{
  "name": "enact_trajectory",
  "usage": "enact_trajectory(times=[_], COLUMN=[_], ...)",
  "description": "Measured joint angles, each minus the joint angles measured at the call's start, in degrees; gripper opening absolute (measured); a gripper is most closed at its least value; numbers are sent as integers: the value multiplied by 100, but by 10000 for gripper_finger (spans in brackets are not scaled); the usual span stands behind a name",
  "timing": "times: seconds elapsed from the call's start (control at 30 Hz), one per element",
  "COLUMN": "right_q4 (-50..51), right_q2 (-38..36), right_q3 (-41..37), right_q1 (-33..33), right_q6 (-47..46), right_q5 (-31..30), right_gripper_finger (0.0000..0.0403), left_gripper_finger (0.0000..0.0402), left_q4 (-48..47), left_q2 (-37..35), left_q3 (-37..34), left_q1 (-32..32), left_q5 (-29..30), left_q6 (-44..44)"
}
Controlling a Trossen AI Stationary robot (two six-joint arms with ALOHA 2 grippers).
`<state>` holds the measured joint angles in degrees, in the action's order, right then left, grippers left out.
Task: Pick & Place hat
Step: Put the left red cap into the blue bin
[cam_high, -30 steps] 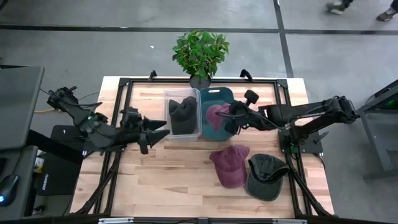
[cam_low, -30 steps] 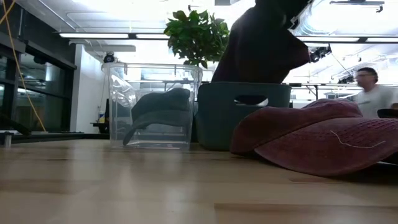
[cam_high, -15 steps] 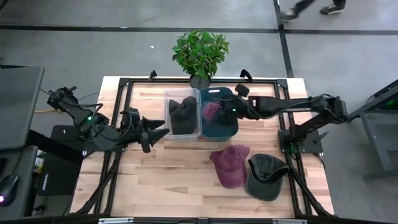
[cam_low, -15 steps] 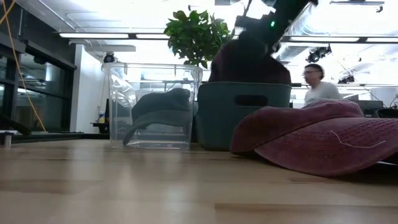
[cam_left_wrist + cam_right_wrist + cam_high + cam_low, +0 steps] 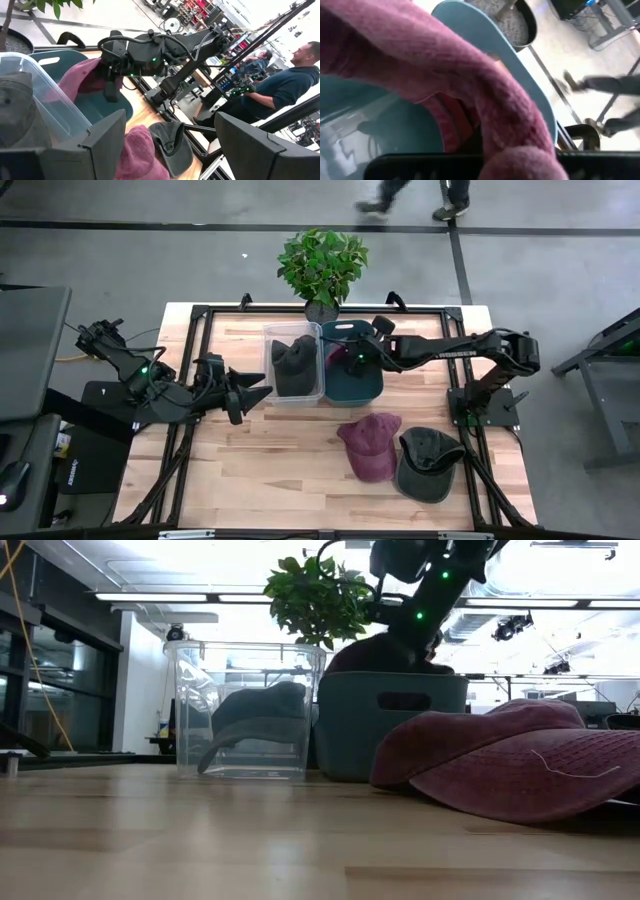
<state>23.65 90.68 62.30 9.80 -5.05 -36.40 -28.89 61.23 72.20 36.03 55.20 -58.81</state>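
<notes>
Lowering a maroon hat [image 5: 337, 356] into the teal bin [image 5: 366, 383], just above centre of the overhead frame; placing step, nearly finished by the look of it. Gripping the hat with the right gripper [image 5: 352, 357], fingers clamped shut on the fabric, arm reaching in from the right edge. Hanging over the bin's left half, touching or just inside the rim; hard telling which from above. Showing in the low view as a dark rounded mound [image 5: 385, 653] cresting the bin's top edge, centre frame, under the gripper.

Waiting at the left side of the overhead frame: left gripper [image 5: 252, 390], fingers spread wide, holding nothing, just beside the clear bin [image 5: 293, 395], which already contains a dark grey hat [image 5: 292, 358].

Calling next, probably, for opening the fingers to drop the hat, then lifting clear without snagging the cloth.

Looking soft and fuzzy close up in the right wrist view [image 5: 485, 95]: thick felted maroon cloth, folded and draping over the teal rim. Lying on the wooden table [image 5: 270, 470] at lower right: a second maroon cap [image 5: 368, 447] and an olive cap [image 5: 428, 463], side by side and touching.
</notes>
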Motion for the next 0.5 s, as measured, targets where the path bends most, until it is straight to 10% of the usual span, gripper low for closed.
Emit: enact_trajectory(times=[0.5], right_q4=[-428], right_q2=[213], right_q3=[-22], right_q1=[259], right_q6=[87], right_q5=[580], right_gripper_finger=[0], left_gripper_finger=[289], left_q4=[1], left_q2=[2], left_q3=[0], left_q1=[0], left_q5=[-2], left_q6=[-45])
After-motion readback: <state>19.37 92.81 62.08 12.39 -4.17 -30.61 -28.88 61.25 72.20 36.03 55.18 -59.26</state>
